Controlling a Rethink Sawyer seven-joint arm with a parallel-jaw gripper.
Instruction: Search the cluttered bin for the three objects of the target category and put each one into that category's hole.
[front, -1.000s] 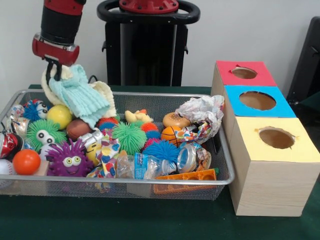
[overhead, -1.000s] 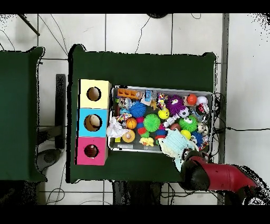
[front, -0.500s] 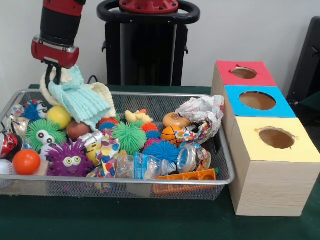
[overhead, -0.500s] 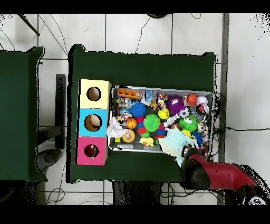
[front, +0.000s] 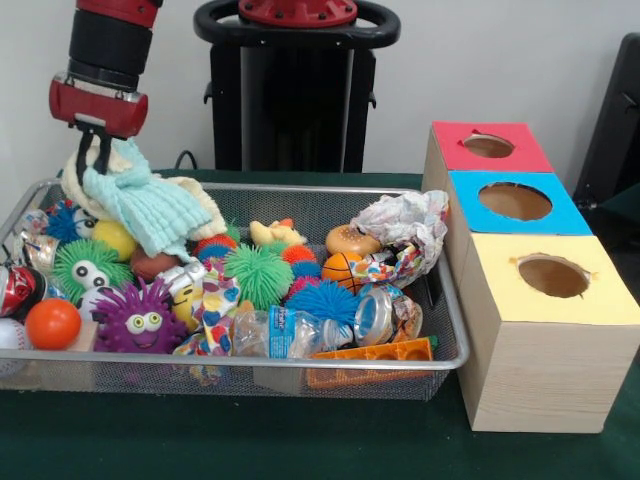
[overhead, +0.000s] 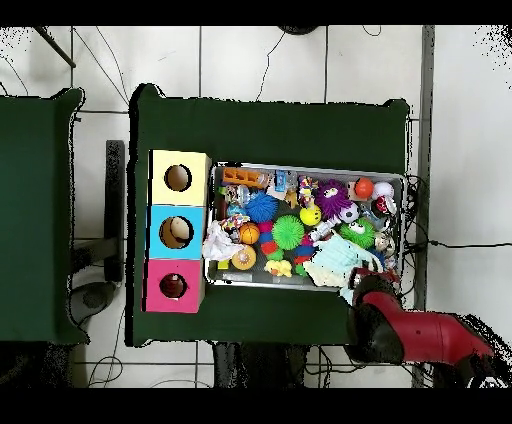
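- gripper (front: 92, 150) pinches a pale blue and cream knitted cloth (front: 150, 205), hanging over the wire bin (front: 250, 362)
- yellow duck (front: 272, 234) lies mid-bin, near the back
- red box hole (front: 488, 146) stands next to the blue one

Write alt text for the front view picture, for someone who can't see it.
A red and black robot arm's gripper holds a pale blue and cream knitted cloth over the far left corner of a wire basket packed with spiky balls and toys, a yellow plush duck among them. To the right stand red, blue and yellow boxes with round holes.
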